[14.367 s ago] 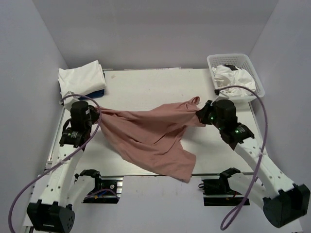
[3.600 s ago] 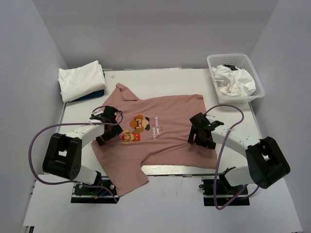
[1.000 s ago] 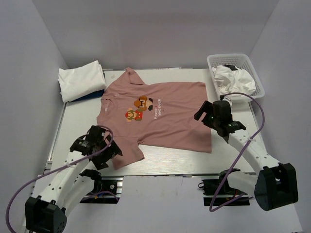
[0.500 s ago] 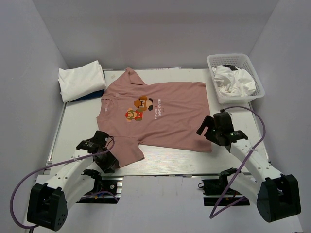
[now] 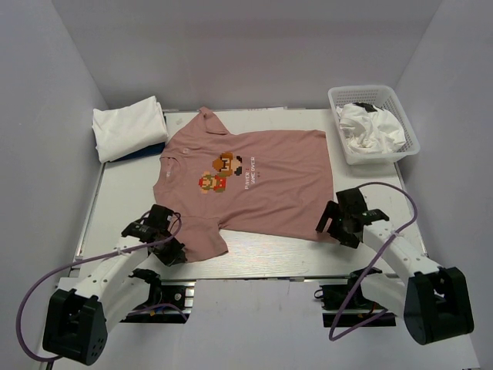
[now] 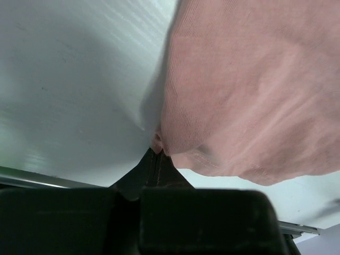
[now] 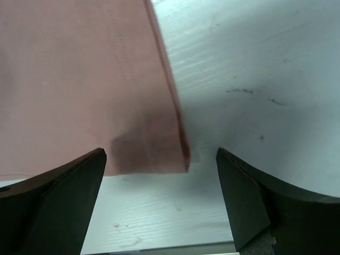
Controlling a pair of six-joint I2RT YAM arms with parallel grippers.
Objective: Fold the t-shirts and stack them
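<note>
The task is sitting near its middle, by my reading. A folded white tee (image 5: 129,127) is resting on a blue tee (image 5: 156,146) at the bench's (image 5: 123,200) 10 o'clock corner, so a stack is already forming there. Crumpled white tees (image 5: 370,127) are waiting in the basket (image 5: 373,94) at 2 o'clock, not yet folded.

The pink tee (image 5: 246,185) is lying spread flat across the middle of the bench, print facing up, with no fold in it yet. Its collar is pointing toward 9 o'clock and its hem is running along the 3 o'clock side, so its long axis is lying from 9 to 3, tipped slightly. One sleeve is reaching toward 12 o'clock, the other toward 7 o'clock.

The left tool (image 5: 171,250) is pinching the edge of that near sleeve at 7 o'clock; the left wrist view is showing its jaws closed tight on a small nip of pink cloth. The right tool (image 5: 331,223) is standing wide, its fingers straddling the near hem corner at 5 o'clock without gripping it.

The first fold of this tee appears to be just starting, with stacking and the basket's tees to follow
</note>
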